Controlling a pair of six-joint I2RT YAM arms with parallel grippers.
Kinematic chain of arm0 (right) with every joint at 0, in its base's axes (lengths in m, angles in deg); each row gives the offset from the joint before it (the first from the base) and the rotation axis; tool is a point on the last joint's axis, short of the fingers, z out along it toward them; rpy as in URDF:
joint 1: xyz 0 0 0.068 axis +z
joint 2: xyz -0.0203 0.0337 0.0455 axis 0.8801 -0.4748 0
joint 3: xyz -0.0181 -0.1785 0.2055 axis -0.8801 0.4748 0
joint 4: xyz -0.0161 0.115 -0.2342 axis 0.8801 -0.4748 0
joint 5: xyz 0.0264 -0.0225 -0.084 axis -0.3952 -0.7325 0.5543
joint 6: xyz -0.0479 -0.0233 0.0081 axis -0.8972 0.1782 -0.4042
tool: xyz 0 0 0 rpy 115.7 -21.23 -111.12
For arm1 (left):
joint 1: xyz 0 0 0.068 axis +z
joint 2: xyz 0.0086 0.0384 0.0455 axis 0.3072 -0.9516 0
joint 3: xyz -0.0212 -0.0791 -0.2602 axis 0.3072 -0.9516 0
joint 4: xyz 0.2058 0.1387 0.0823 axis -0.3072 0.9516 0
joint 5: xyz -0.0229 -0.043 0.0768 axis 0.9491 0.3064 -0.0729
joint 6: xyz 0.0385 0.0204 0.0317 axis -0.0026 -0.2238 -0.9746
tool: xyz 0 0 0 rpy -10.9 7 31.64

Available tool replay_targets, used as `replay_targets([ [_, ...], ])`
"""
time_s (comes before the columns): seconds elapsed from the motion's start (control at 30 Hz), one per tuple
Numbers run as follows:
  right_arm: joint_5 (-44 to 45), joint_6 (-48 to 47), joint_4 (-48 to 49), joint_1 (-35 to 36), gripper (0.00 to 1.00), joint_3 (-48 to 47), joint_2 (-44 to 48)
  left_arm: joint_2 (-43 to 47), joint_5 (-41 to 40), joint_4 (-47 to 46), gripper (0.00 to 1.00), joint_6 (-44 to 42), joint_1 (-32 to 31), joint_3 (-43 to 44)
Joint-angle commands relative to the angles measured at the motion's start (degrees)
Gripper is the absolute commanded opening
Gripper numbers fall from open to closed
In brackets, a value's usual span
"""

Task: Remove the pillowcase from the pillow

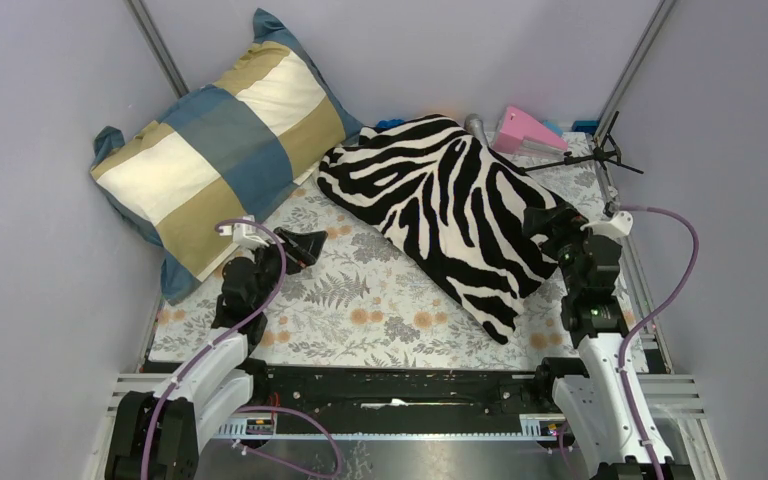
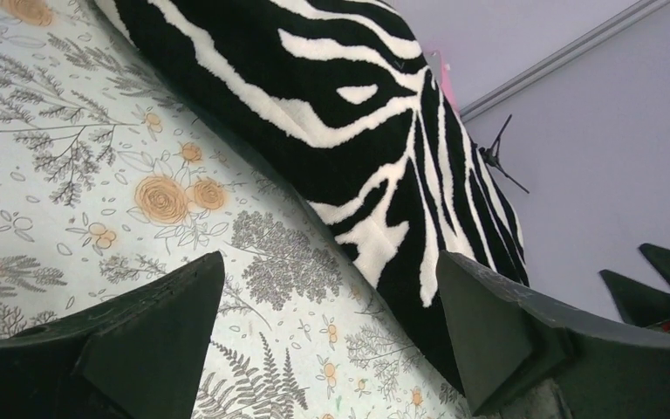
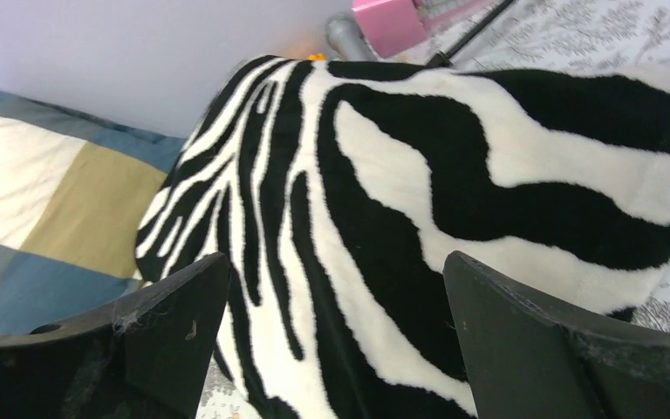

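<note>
Pillowcase (image 1: pixel 440 205): mid-bench, twd far-right corner.
L gripper (image 1: pixel 303 245): spread, near left edge, apart from it.
R gripper (image 1: pixel 545 222): spread, at its right edge.

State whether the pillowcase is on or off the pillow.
Off. The zebra pillowcase lies limp and empty, and the bare checkered pillow shows at the left.
</note>
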Motion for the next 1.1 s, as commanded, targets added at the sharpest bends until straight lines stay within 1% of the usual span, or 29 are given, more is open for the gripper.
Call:
replay_targets([
  [0.0, 4.7, 2.1, 8.1, 0.4, 1.0, 6.3, 0.2, -1.0, 2.1, -6.7, 0.99, 1.0, -0.3, -0.2],
  [0.07, 6.7, 2.9, 8.3, 0.4, 1.0, 7.5, -1.4, -2.3, 3.7, -8.0, 0.99, 1.0, -0.3, 0.0],
  [0.17, 8.2, 3.8, 5.5, 0.4, 1.0, 6.9, -4.8, -5.0, 6.3, -10.6, 0.99, 1.8, -0.3, 0.2],
  [0.27, 10.7, 6.2, 0.4, 0.4, 1.0, 5.3, -8.0, -7.5, 8.4, -12.2, 0.99, 2.5, -0.3, 0.8],
  [0.4, 16.5, 10.9, -6.3, 0.4, 1.0, 4.6, -10.7, -10.3, 10.7, -14.3, 0.99, 3.3, -0.3, 1.2],
  [0.47, 17.6, 12.5, -7.4, 0.4, 1.0, 5.6, -11.5, -11.6, 11.7, -15.7, 0.99, 3.7, -0.3, 1.3],
  [0.57, 13.1, 12.0, -4.1, 0.4, 1.0, 8.4, -12.2, -13.3, 13.0, -17.3, 0.99, 4.1, -0.4, 1.5],
  [0.63, 6.1, 10.0, 0.2, 0.4, 1.0, 9.9, -12.5, -14.2, 13.5, -18.1, 0.99, 4.2, -0.5, 1.6],
  [0.7, -2.9, 7.1, 4.5, 0.3, 0.99, 10.5, -13.0, -14.7, 13.8, -18.4, 0.99, 4.2, -0.6, 1.7],
  [0.73, -8.5, 5.1, 7.0, 0.4, 0.96, 10.6, -13.2, -14.9, 14.0, -18.5, 0.99, 4.1, -0.7, 1.8],
  [0.77, -13.1, 3.4, 9.7, 0.4, 0.9, 10.6, -13.3, -14.9, 14.1, -18.5, 0.99, 4.1, -0.7, 1.8],
  [0.83, -18.5, 2.7, 12.6, 0.3, 0.75, 9.8, -13.5, -15.1, 14.2, -18.5, 0.98, 4.0, -0.8, 1.9],
  [0.87, -20.8, 2.1, 13.4, 0.4, 0.67, 8.8, -13.9, -15.1, 14.1, -18.5, 0.98, 4.0, -0.8, 1.9],
  [0.9, -22.0, 1.1, 12.9, 1.2, 0.6, 7.4, -14.4, -15.2, 14.2, -18.5, 0.98, 3.9, -0.8, 2.0],
  [0.97, -21.3, -2.3, 10.0, 6.9, 0.51, 3.2, -16.1, -15.4, 14.2, -18.5, 0.98, 3.9, -1.0, 2.1],
  [1.03, -18.2, -5.0, 7.7, 14.6, 0.44, -1.4, -18.2, -15.7, 14.3, -18.7, 0.98, 3.9, -1.1, 2.2],
  [1.07, -16.7, -6.0, 7.5, 18.9, 0.38, -3.0, -19.5, -15.8, 14.3, -18.8, 0.98, 3.9, -1.1, 2.2],
])
